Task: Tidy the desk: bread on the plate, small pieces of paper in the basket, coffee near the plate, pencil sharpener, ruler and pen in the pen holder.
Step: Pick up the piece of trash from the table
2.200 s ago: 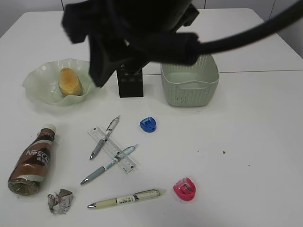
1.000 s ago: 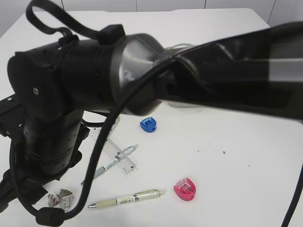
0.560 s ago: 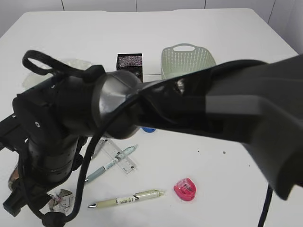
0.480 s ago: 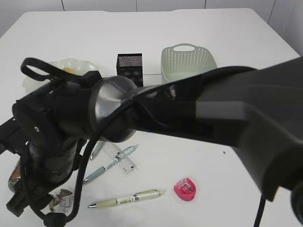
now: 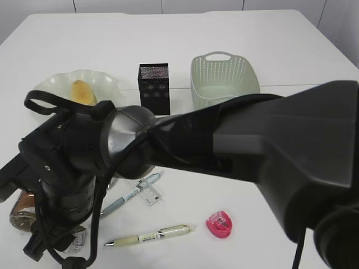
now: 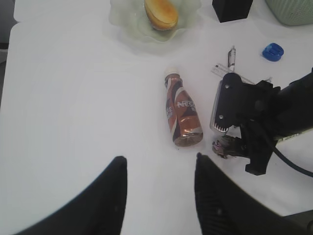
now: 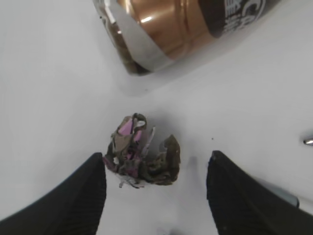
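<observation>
White table (image 5: 291, 50) fills every view, with a seam line running across it behind the things. Largest on it is the right arm (image 5: 185, 151), reaching across from the right to the near left corner and hiding much of the middle in the exterior view. At the back stands the basket (image 5: 224, 78), and just left of it the black mesh pen holder (image 5: 153, 87), upright. Farther left sits the ruffled green plate (image 5: 104, 84) with the bread (image 5: 82, 92) lying in it.

In the left wrist view the coffee (image 6: 182, 114) lies on its side, cap toward the plate, well apart from it. Just beside its base is the crumpled paper (image 7: 142, 156), and the right pincer (image 7: 154, 171) hangs straight over that paper, its fingers spread wide to either side without touching it. The left pincer (image 6: 156, 191) hovers above bare table, jaws apart and empty.

Toward the middle lie the clear ruler (image 5: 147, 192) with a pen (image 5: 130, 195) crossing it, another pen (image 5: 150, 235) nearer the front edge, a pink pencil sharpener (image 5: 219, 223) to its right, and a blue sharpener (image 6: 272, 51).
</observation>
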`<action>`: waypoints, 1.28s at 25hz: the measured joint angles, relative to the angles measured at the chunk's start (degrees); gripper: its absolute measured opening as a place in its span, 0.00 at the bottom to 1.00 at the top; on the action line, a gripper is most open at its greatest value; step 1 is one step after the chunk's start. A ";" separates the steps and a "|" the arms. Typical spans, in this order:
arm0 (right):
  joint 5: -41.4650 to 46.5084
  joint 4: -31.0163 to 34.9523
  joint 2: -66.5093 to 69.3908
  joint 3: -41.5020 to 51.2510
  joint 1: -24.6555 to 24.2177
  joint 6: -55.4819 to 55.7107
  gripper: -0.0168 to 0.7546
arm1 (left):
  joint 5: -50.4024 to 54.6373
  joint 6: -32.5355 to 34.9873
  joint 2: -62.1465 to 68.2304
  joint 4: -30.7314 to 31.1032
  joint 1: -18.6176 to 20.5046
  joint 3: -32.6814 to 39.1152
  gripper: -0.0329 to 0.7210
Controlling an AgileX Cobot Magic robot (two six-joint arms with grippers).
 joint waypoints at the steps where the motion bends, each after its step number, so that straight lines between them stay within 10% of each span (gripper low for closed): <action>1: -0.36 0.00 0.00 0.00 0.00 0.00 0.64 | 0.00 0.00 0.00 0.00 0.00 0.00 0.48; 19: -1.16 0.32 3.71 -0.13 0.00 -0.09 0.62 | 0.00 0.00 0.00 0.03 0.00 0.00 0.48; 32: 2.53 0.32 3.71 -1.97 0.00 -0.09 0.07 | 0.00 0.00 0.00 0.13 0.00 0.00 0.48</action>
